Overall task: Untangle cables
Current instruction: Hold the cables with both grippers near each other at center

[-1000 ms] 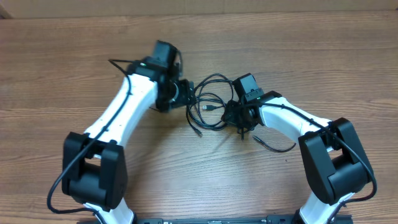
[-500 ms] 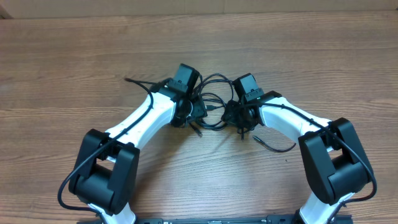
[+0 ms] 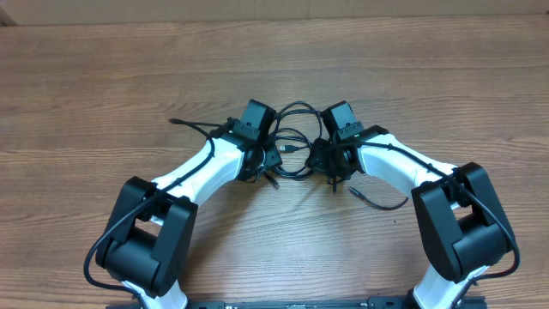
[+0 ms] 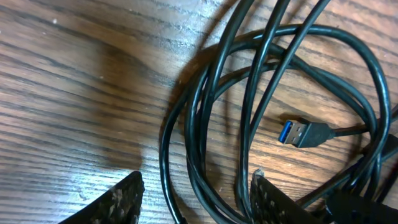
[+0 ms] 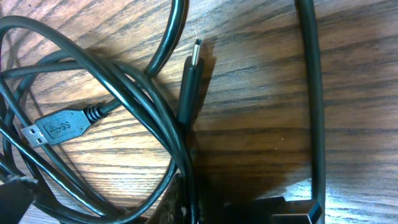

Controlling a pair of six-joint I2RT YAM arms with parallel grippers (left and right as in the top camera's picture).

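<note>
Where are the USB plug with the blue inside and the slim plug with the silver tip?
USB plug (image 4: 301, 133): left wrist view, on its metal shell, near the black body.
slim plug (image 5: 189, 84): right wrist view, on the middle of its black body, below the silver tip.

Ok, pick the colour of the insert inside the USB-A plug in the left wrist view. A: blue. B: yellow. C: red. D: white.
A: the USB-A plug, lying on the wood inside the loops of the black cables, shows a blue tongue in its metal shell.
</note>
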